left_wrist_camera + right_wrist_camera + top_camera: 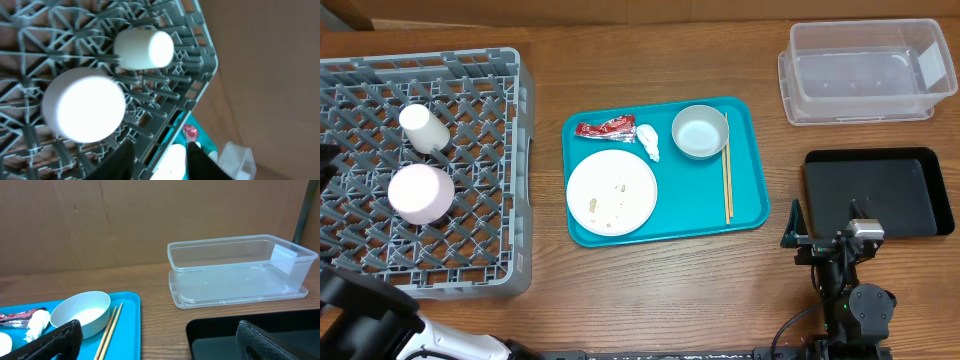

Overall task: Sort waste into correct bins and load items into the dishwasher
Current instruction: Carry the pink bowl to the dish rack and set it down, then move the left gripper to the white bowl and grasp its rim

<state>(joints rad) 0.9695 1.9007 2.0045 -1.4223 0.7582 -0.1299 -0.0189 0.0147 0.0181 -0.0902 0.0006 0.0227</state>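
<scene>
Status: my right claw is spread wide and empty, well above the tabletop. My left claw is only partly open and holds nothing. The rack lies beneath it, with the pink bowl bottom-up and the cup just beyond.

Next item, as I judge it: the wrapper.

Location — ahead of the right claw and well to its left, at the far side of the tray. It lies just beside the tissue and beyond the plate.

Handling: expect a light, soft film, crinkly and somewhat slippery, not fragile. Take hold across the crumpled middle, not at a loose end, and close fully — a partial pinch may let it slide out.

Appearance: red with pale print, crumpled into a short, flat strip that lies along the tray's rim.
</scene>
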